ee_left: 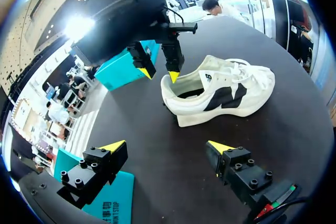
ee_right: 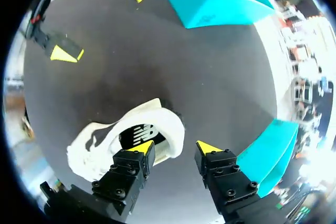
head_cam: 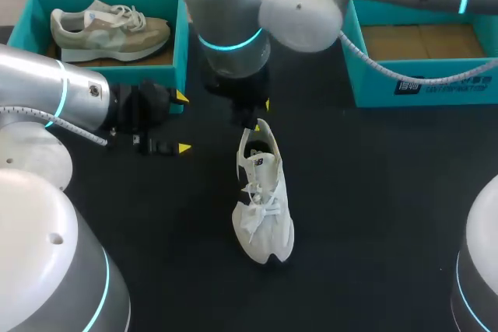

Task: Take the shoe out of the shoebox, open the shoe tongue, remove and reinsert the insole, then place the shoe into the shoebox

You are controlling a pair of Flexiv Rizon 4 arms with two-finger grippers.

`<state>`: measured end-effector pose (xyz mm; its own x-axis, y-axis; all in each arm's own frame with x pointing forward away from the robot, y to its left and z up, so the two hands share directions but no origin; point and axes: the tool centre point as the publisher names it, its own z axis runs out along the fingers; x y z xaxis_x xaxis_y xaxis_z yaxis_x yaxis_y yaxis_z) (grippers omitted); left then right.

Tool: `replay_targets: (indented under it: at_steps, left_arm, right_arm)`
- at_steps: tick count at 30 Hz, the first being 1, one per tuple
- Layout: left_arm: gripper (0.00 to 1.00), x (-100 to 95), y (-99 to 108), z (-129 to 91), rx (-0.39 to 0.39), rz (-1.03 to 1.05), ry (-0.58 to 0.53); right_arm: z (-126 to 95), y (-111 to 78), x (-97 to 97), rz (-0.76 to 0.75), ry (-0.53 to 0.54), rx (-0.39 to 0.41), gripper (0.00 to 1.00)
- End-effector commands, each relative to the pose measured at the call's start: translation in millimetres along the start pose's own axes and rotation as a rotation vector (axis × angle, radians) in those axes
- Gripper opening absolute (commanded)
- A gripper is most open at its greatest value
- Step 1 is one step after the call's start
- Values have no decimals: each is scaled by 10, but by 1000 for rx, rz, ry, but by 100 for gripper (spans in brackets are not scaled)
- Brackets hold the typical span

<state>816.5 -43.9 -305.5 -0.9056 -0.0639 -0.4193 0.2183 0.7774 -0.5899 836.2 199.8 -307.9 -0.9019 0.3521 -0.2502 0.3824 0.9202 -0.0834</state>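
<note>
A white shoe [head_cam: 262,206] with a dark side mark [ee_left: 223,95] lies on the black table, heel toward the far side, laces tied. My right arm reaches in from the right to the middle. Its gripper [head_cam: 262,114] hangs over the heel. In the right wrist view this gripper [ee_right: 174,148] is open: one fingertip [ee_right: 140,148] is over the shoe's opening above the insole [ee_right: 140,132], the other is outside the heel collar [ee_right: 176,129] with a gap. My left gripper [head_cam: 183,122] [ee_left: 167,147] stands wide open left of the shoe, holding nothing.
A teal shoebox [head_cam: 180,44] at the back left holds a second, beige shoe [head_cam: 109,30]. Another teal box [head_cam: 420,87] with a bare cardboard floor stands at the back right. The dark table around the white shoe is bare.
</note>
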Motion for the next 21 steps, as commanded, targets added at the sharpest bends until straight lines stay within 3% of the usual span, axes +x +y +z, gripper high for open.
replay_targets:
  at_steps: [1,6,12,15,18,19,20,21]
  left_arm:
    - [100,4,-2,0,-2,1,0]
    - [100,4,-2,0,-2,1,0]
    - [100,4,-2,0,-2,1,0]
    - [100,4,-2,0,-2,1,0]
    - [100,4,-2,0,-2,1,0]
    - [100,4,-2,0,-2,1,0]
    - [100,4,-2,0,-2,1,0]
    - [100,4,-2,0,-2,1,0]
  right_arm:
    - [158,116,67,-288,-84,44,49]
    - [339,81,57,-305,-88,60,48]
    - [403,91,-23,-303,-93,59,52]
    - [442,98,-53,-301,-94,56,47]
    - [458,98,-58,-302,-94,55,32]
    - [467,86,-55,-299,-90,55,23]
    - [468,67,-47,-299,-91,58,5]
    - [469,40,-40,-287,-84,59,0]
